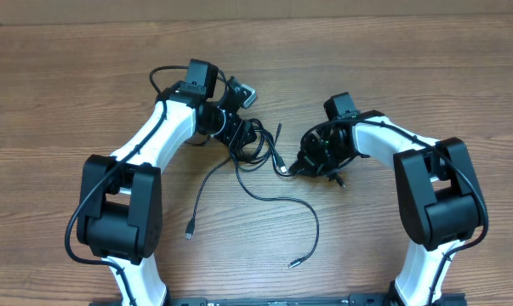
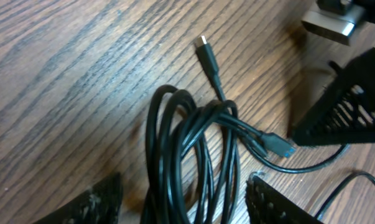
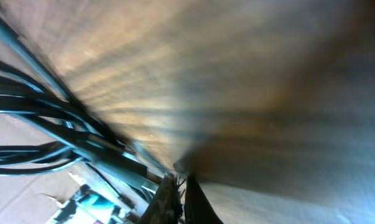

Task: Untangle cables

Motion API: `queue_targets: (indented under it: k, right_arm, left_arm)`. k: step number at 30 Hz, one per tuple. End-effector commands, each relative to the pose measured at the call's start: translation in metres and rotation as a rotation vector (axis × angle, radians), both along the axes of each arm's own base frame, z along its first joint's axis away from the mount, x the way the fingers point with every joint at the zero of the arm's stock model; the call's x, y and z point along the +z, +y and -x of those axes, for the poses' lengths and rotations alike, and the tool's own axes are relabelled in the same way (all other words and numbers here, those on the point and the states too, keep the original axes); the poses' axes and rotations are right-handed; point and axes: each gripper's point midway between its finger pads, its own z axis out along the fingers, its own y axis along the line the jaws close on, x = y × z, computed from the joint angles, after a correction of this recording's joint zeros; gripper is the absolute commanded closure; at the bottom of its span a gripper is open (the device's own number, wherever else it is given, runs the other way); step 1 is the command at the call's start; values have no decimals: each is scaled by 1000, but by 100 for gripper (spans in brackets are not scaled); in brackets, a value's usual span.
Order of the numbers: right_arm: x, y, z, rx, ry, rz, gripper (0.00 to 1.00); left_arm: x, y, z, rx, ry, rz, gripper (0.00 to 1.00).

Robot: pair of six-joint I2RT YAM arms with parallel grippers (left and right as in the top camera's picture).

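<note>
On the tabletop, cables lay bunched between the arms, left gripper open astride them holding nothing, right gripper shut alongside, hold unclear; this step probably wanted one strand pinched, then drawn apart slowly.

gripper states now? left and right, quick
Left gripper: open, fingers either side of the cables, not clamped.
Right gripper: shut; whether it pinches a cable cannot be told.
</note>
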Motion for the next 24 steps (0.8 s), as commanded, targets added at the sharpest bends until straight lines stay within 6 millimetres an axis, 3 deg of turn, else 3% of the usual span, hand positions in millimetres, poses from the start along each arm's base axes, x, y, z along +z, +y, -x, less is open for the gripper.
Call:
queue_targets:
  k: [1,10,14,16,19,24]
  right_arm:
    - [-2,-3,5,-29,46,21,96]
    - [-2,-7,21,-29,120,44,96]
    - [-3,-8,20,-63,143,57,96]
    - [-3,-9,24,-127,210,74,96]
    - [-3,-11,29,-183,275,96,90]
    - [-10,-21,26,-222,271,171,89]
  left_arm:
    - [-9,4,3,22,22,-23,36]
    - [-9,2,4,17,24,-16,41]
    - [-8,1,4,14,24,-10,57]
    - [-8,1,4,13,24,-8,57]
    - [-8,0,4,12,25,-8,44]
    - [-7,-9,7,-10,22,6,41]
